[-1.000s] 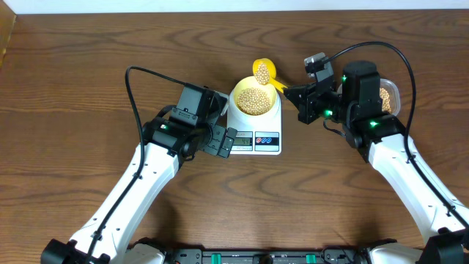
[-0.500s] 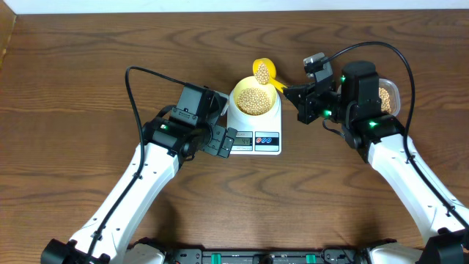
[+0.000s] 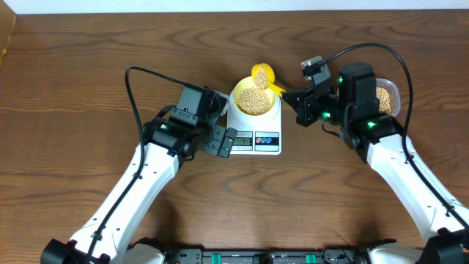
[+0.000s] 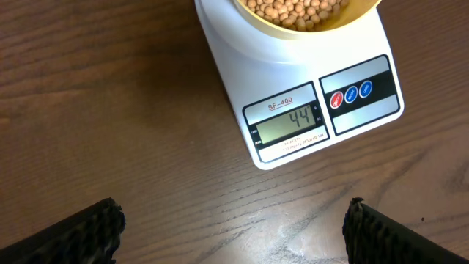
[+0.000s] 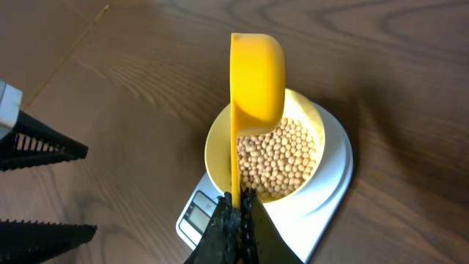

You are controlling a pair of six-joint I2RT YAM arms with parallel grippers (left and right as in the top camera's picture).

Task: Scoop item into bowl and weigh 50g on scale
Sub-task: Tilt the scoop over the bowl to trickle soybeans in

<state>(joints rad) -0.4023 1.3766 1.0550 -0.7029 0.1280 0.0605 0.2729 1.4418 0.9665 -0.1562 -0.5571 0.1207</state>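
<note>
The right end effector (image 3: 291, 94) has its two black fingers pressed fully together on the thin flat handle of a bright yellow plastic measuring scoop (image 5: 256, 81). From the right wrist view the scoop's smooth, rounded cup is turned on its side above the far rim of the bowl. The overhead view shows a small clump of beans in the cup.

Beneath it sits a small round pale-yellow bowl (image 5: 215, 150) with a glossy wall, filled with tiny round beige-tan beans (image 5: 282, 158) in a loose, pebbly heap. The bowl rests on the platform of a flat white rounded-rectangular digital kitchen scale (image 4: 233, 51). The scale's small grey display (image 4: 288, 122) reads 44, with red and blue buttons beside it.

The left end effector (image 4: 233, 227) is spread as wide as it goes and holds nothing. Its ribbed black fingertips (image 4: 80, 236) hang over the bare counter (image 3: 73, 73), just off the scale's front edge. The counter is dark brown wood with a wavy grain.

Behind the right arm lies a clear rounded plastic tub (image 3: 388, 95) with more of the same beans in it.
</note>
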